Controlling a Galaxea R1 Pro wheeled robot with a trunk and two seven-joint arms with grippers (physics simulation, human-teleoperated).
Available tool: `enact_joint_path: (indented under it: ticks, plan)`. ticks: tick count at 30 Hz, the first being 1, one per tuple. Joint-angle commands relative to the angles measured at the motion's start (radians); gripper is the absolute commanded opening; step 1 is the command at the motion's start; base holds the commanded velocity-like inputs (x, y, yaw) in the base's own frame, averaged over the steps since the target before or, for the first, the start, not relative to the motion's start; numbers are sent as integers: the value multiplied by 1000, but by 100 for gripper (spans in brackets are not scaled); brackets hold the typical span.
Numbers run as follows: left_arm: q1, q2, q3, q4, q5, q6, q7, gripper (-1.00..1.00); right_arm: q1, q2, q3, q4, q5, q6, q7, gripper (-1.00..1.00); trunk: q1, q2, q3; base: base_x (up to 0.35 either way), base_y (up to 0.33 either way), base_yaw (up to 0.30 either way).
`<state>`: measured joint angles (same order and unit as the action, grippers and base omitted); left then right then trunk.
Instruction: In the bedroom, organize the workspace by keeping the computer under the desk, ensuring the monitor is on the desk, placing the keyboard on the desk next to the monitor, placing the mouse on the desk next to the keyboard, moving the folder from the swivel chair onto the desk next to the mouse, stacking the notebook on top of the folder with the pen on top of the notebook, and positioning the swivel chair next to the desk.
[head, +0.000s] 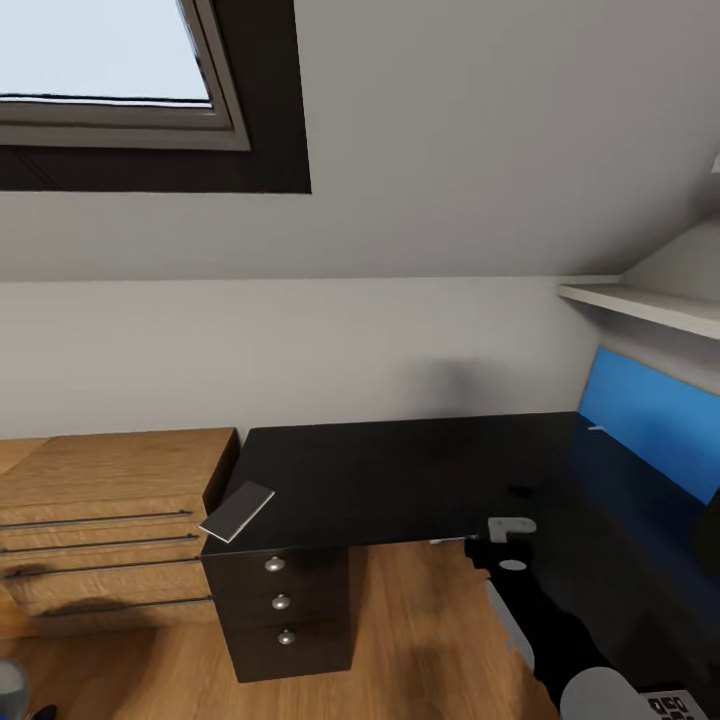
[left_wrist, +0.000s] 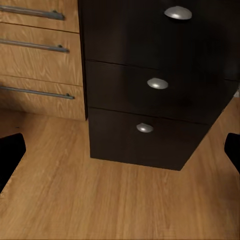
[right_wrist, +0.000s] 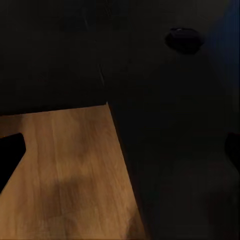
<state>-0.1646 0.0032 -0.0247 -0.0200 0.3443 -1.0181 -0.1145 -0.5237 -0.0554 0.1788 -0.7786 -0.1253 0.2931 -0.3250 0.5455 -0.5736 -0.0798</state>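
— Though no writing or label can be read anywhere, what is the biggest thing?
— Desk, black top under a sloped wall and window, blue panel at its right.
— Beside it?
— Wooden cabinet touching its drawer pedestal. Notebook lies tilted at the desk's left front corner; a small dark object, perhaps the mouse, lies on the top.
— Grippers?
— Left gripper spread, facing the pedestal; right gripper spread over the desk edge.
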Motion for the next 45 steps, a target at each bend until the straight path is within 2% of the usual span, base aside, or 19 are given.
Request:
enact_joint_path:
  ticks: [1, 7, 12, 19, 21, 22, 26, 28, 31, 34, 37, 45]
  plan:
    - [0, 0, -3, 1, 10, -17, -9, 100, -2, -6, 6, 0, -12, 1, -10, 100, 0, -1, -2, 0, 0, 0]
    - [3, 2, -2, 0, 10, -29, -11, 100, -7, -24, 2, 2, -14, -8, -12, 100, 0, -1, -2, 0, 0, 0]
    - [3, 3, -3, 0, 10, 27, -13, 100, -8, -28, -7, 4, -14, -9, -12, 100, 0, -1, -2, 0, 0, 0]
    - [4, 4, -3, 0, 9, 66, -14, 100, -9, -44, -67, 47, -15, -26, -10, 100, 0, -1, -2, 77, 0, 0]
    - [4, 5, -3, 0, 10, 108, -15, 100, -16, -59, -76, 136, -16, -108, -7, 100, 0, -1, -2, 285, 0, 0]
    - [4, 5, -3, 0, 9, 157, -16, 100, -38, -66, -78, 183, -16, -149, -6, 100, 0, -1, -2, 315, 0, 0]
    - [4, 5, -3, 0, 8, 210, -17, 100, -98, -74, -79, 225, -7, -184, 7, 100, 0, -1, -2, 328, 0, 0]
    - [4, 5, -3, 0, 8, 215, -17, 100, -111, -78, -79, 229, -6, -182, 19, 100, 0, -1, -2, 333, 0, 0]
    - [4, 6, -3, 0, 8, 219, -16, 100, -150, -115, -79, 234, -12, -112, 44, 100, 0, -1, -2, 335, 0, 0]
    - [4, 6, -3, 0, 8, 221, -15, 100, -171, -135, -80, 237, -15, -64, 52, 100, 0, -1, -2, 269, 0, 0]
    - [4, 6, -3, 0, 9, 223, -15, 100, -186, -152, -80, 260, -17, -55, 53, 100, 0, -1, -2, 94, 0, 0]
    - [4, 6, -3, 0, 9, 224, -16, 100, -218, -164, -82, 320, -45, -54, 55, 100, 0, -1, -2, 169, 0, 0]
